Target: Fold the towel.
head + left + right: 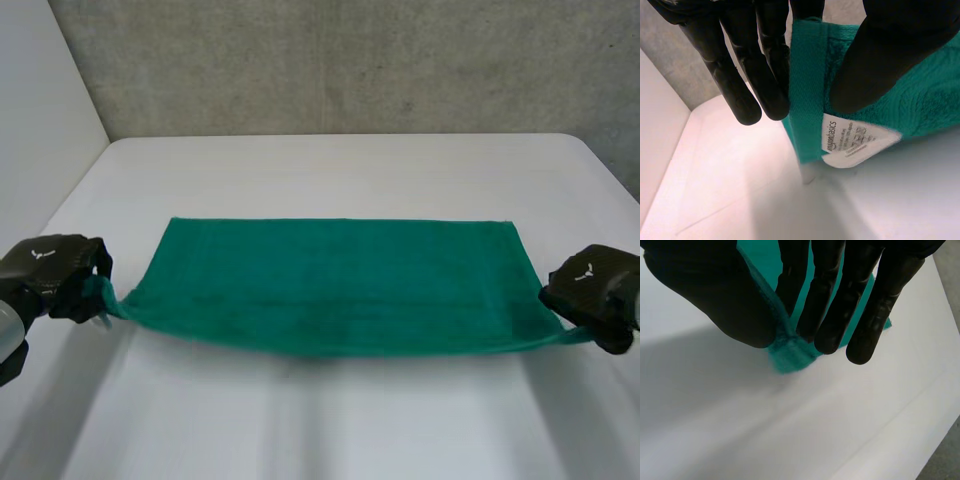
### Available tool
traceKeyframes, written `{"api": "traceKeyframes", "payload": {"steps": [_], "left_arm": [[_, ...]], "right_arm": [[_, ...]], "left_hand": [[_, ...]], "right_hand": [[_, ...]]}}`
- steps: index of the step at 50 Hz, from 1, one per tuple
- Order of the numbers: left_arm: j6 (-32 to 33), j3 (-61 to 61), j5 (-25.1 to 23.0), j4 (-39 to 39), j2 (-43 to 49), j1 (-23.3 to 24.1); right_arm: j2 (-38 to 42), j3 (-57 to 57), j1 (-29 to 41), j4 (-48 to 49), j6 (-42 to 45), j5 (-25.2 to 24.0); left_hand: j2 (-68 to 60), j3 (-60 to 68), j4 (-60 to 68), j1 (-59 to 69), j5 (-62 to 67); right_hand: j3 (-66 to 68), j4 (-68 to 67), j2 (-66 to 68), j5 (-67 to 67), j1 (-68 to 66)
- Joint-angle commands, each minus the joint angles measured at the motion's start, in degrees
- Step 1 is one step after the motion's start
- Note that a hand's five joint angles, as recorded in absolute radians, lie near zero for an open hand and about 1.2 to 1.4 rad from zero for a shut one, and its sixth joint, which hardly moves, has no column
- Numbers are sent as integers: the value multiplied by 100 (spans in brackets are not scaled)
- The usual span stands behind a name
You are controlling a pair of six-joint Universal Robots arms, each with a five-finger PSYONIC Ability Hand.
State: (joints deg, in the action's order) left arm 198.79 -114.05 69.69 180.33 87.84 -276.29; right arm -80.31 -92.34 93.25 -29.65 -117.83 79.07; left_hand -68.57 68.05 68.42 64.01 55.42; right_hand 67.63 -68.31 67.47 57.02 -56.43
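A green towel (pixel 335 285) is spread across the middle of the white table (pixel 340 170), its near edge lifted and stretched between both hands. My left hand (pixel 55 275) pinches the near left corner; in the left wrist view the thumb (pixel 880 60) and fingers (pixel 765 75) clamp the towel's hem (pixel 807 100), with a white label (pixel 855 142) hanging below. My right hand (pixel 595 290) pinches the near right corner; in the right wrist view the green corner (pixel 790 352) sticks out between thumb (pixel 715 295) and fingers (pixel 835 305).
A grey wall (pixel 350 60) stands behind the table's far edge and a white panel (pixel 40 110) runs along its left side. Bare tabletop (pixel 320 420) lies in front of the towel.
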Motion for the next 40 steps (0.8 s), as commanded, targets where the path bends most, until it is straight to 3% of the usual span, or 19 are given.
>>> {"api": "traceKeyframes", "payload": {"steps": [1,4,13,16,28,34,35,36,37,38,39,40], "left_arm": [[-568,400,-79,888,1058,92],[-867,795,-26,1258,1612,259],[-1202,2402,1176,1769,3167,874],[-1176,3033,1318,1778,3684,1075],[-1167,5178,1363,1804,5311,1410],[-1158,5560,1327,1813,5674,1455],[-1158,5569,1310,1839,5700,1463],[-1158,5560,1292,1926,5727,1481],[-1158,5543,1275,2006,5736,1499],[-1158,5542,1275,2006,5736,1499],[-1158,5421,1240,2250,5692,1586],[-1158,5419,1240,2252,5692,1587]], "right_arm": [[1113,593,35,960,-873,188],[1771,1207,96,1267,-1267,372],[3144,2825,536,1830,-1866,645],[3582,3395,571,2084,-2015,776],[4929,5200,791,2604,-2051,1129],[5403,5823,782,2973,-2034,1120],[5499,5937,782,3043,-2034,1163],[5526,5982,782,3052,-2034,1181],[5561,6017,782,3053,-2034,1190],[5570,6043,782,3044,-2060,1207],[5562,6026,791,3035,-2103,1260],[5562,6026,791,3035,-2104,1260]], "left_hand": [[-1143,1195,1158,1599,1458],[-1143,1195,1158,1599,1458],[-1143,1195,1158,1599,1458],[-1143,1195,1158,1599,1458],[-1143,1195,1158,1599,1458],[-1143,1195,1158,1599,1458],[-1143,1195,1158,1599,1458],[-1143,1195,1158,1599,1458],[87,-35,-73,369,228],[99,-47,-85,356,215],[5312,-5260,-5297,-4856,-4997],[5364,-5312,-5349,-4908,-5049]], "right_hand": [[1237,-1169,1253,1298,-2357],[1237,-1169,1253,1298,-2357],[1237,-1169,1253,1298,-2357],[1237,-1169,1253,1298,-2357],[1237,-1169,1253,1298,-2357],[1237,-1169,1253,1298,-2357],[-1488,1556,-1472,-1427,368],[-3397,3465,-3381,-3336,2277],[-5132,5200,-5115,-5071,4012],[-5763,5831,-5747,-5702,4643],[-5763,5831,-5747,-5702,4643],[-5763,5831,-5747,-5702,4643]]}}
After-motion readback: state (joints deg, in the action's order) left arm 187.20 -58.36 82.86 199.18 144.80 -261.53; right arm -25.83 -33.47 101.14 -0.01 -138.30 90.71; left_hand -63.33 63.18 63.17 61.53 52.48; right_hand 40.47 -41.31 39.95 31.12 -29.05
